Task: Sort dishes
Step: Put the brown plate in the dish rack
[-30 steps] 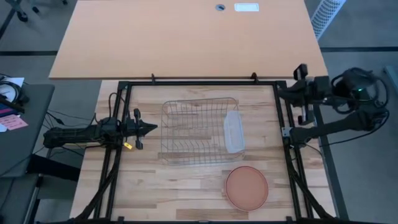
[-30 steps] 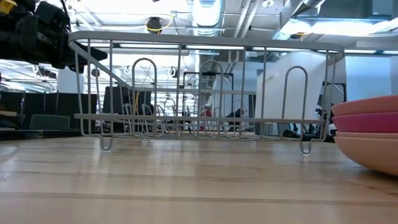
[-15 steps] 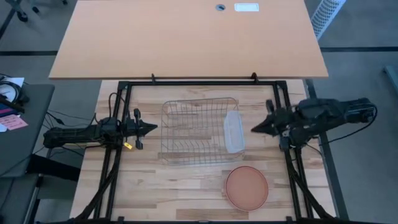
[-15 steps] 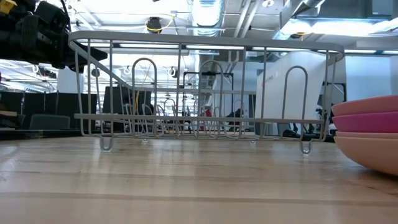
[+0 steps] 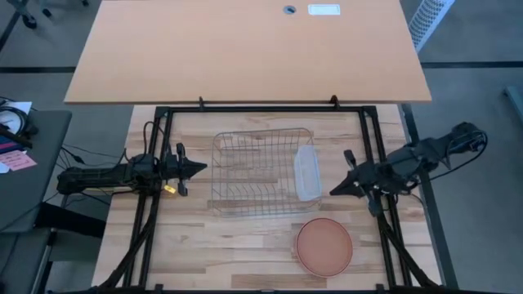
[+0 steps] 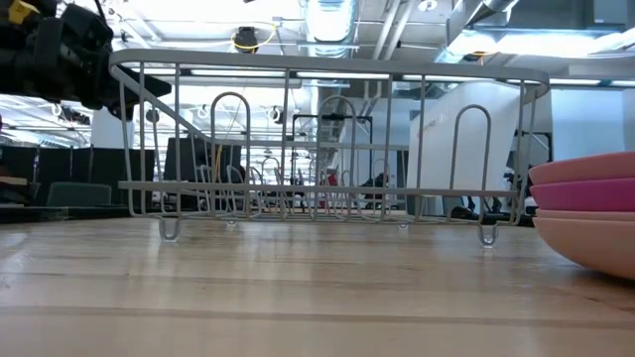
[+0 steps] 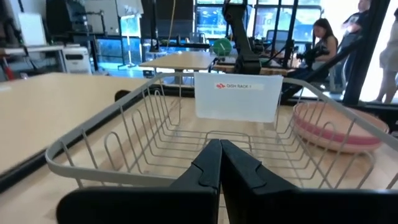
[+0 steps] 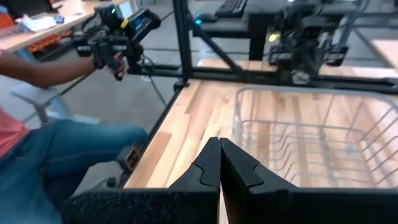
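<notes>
Nothing's been sorted yet: the plates [image 5: 324,245] sit stacked at lower right of the high view, the rack [image 5: 261,172] holds only a clear tub, and both the right hand [image 5: 334,190] and left hand [image 5: 201,169] are pinched together empty, so the right one probably needs to open over the stack.

Wire rack [image 5: 261,173], clear tub [image 5: 306,172] inside, prob. upright

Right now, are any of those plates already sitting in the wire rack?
No: seen from above, the plates lie stacked on the table beside the wire rack, which holds only a translucent tub.
</notes>
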